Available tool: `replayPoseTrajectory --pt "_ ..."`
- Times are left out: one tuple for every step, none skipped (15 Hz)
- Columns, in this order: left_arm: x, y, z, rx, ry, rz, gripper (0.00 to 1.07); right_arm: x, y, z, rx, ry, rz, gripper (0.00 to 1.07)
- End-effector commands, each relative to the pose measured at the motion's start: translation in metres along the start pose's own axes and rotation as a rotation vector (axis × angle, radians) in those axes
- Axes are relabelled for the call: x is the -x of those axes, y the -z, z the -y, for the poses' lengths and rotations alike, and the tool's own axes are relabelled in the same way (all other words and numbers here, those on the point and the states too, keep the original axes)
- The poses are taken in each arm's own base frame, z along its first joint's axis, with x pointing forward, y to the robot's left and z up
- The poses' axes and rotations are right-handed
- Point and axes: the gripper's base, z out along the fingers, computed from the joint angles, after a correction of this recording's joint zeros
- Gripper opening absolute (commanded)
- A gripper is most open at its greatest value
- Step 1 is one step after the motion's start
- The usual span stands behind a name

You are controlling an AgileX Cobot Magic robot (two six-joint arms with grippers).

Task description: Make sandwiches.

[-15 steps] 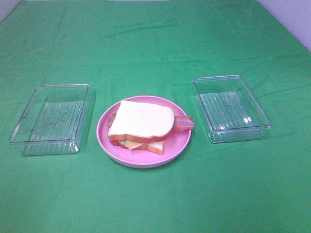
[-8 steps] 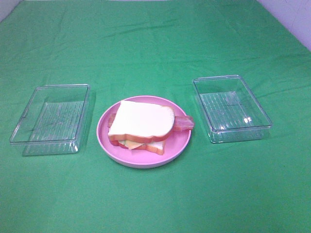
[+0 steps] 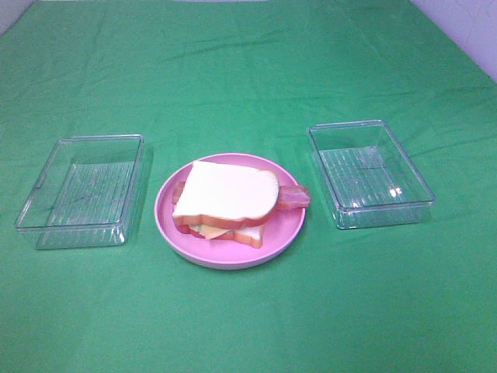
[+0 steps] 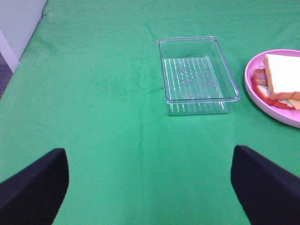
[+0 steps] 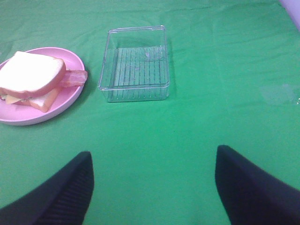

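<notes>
A stacked sandwich lies on a round pink plate at the middle of the green cloth. White bread is on top, with yellow cheese and bacon below; a bacon strip sticks out to the right. It also shows in the left wrist view and the right wrist view. Neither arm shows in the exterior high view. My left gripper is open and empty, back from the left tray. My right gripper is open and empty, back from the right tray.
An empty clear plastic tray stands left of the plate and shows in the left wrist view. Another empty clear tray stands right of the plate and shows in the right wrist view. A pale wall edge borders the far right.
</notes>
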Motion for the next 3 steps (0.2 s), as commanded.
replayPoseTrajectory --pt "-0.0005 0.0024 0.0 -0.001 0.002 0.03 0.89 -0.0007 0.0014 -0.0005 -0.007 0.004 0.022 0.69" --pt "-0.0005 0.0024 0.0 -0.001 0.002 0.03 0.89 -0.0007 0.0014 -0.0005 -0.007 0.004 0.022 0.69" --pt "-0.0005 0.0024 0.0 -0.001 0.002 0.03 0.89 -0.0007 0.0014 -0.0005 -0.007 0.004 0.022 0.69"
